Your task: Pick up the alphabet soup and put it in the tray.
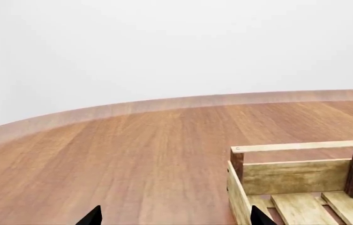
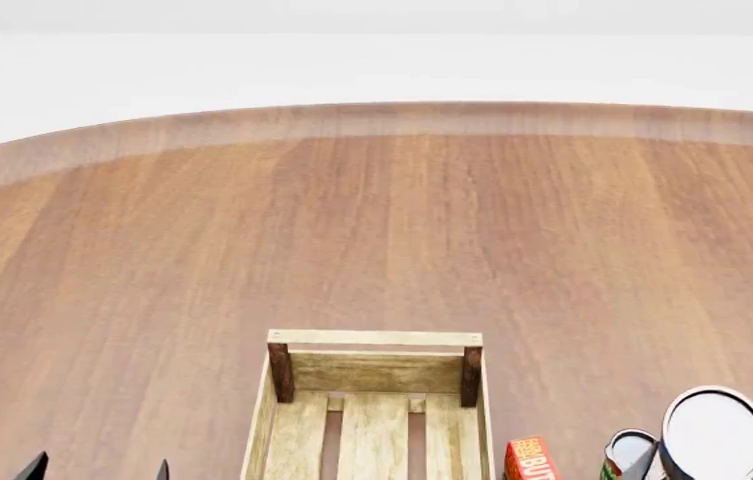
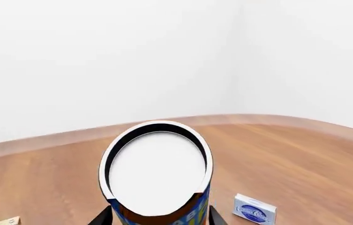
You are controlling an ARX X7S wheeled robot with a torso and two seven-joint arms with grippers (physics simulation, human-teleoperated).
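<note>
Right wrist view: alphabet soup [image 3: 157, 176] between dark jaws, blue label lettering unreadable.

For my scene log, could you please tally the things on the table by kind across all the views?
Cans: 2, the alphabet soup and a smaller can
Crates: 1, the tray
Boxes: 2, a red box and a blue and white box
Total: 5
</note>
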